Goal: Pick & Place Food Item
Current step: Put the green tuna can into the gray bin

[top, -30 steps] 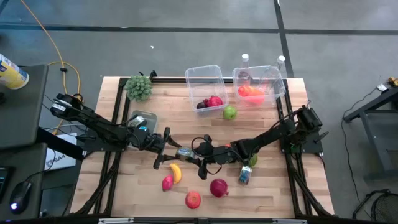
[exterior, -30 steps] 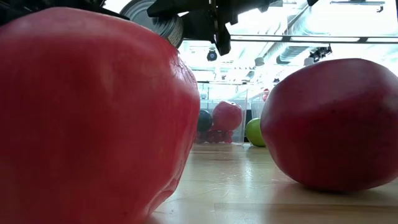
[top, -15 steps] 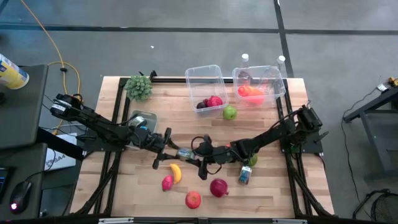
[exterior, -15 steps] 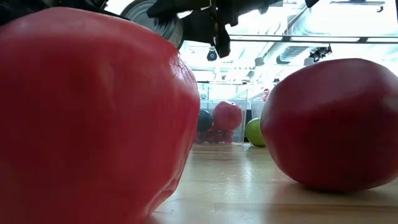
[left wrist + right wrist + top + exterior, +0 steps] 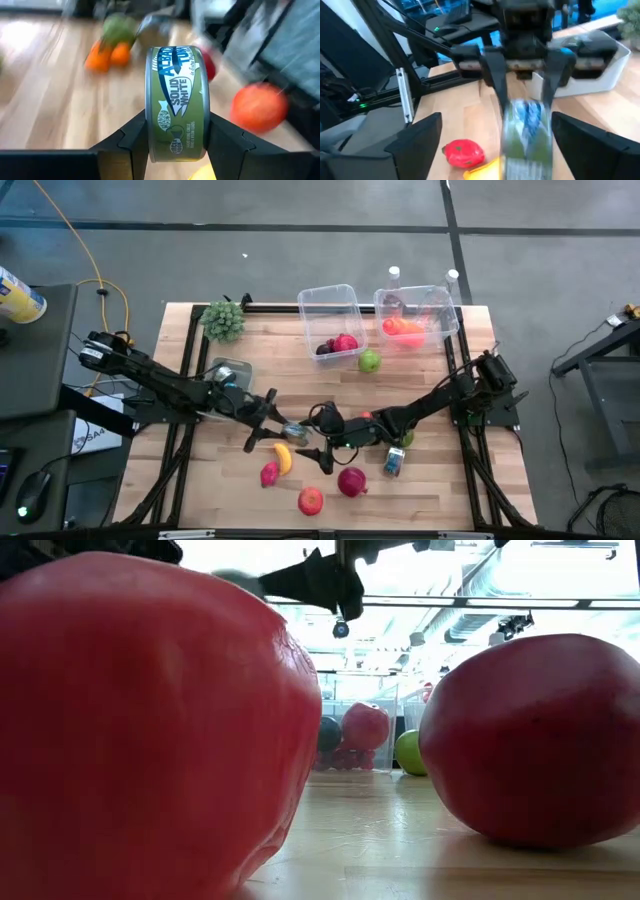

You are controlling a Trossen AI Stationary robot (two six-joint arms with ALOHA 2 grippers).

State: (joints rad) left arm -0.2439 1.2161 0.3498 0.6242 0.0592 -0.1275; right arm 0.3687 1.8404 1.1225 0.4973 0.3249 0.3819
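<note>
Two red round fruits, one at the near edge [image 5: 311, 500] and a darker one [image 5: 351, 481] beside it, sit closest, with a small red strawberry-like piece [image 5: 269, 474] and a yellow banana [image 5: 284, 458] just behind them. Right above that, mid-table, is where it's all happening: the left gripper [image 5: 176, 140] is pinching a green-labelled round tuna can [image 5: 176, 102] on edge, its flat faces between the fingers. The right gripper [image 5: 316, 447] sits just beside it with its fingers spread wide, not holding anything.

So this looks to me like a handoff between arms, can now with the left one. Next move probably calls for the right arm to back off clear, then the left to carry the can somewhere; I can't tell where it's meant to go.

Farther back are two clear plastic bins, left one [image 5: 314, 302] with reddish fruit, right one [image 5: 448, 315] with orange stuff, and a green apple [image 5: 370, 361] between them.
</note>
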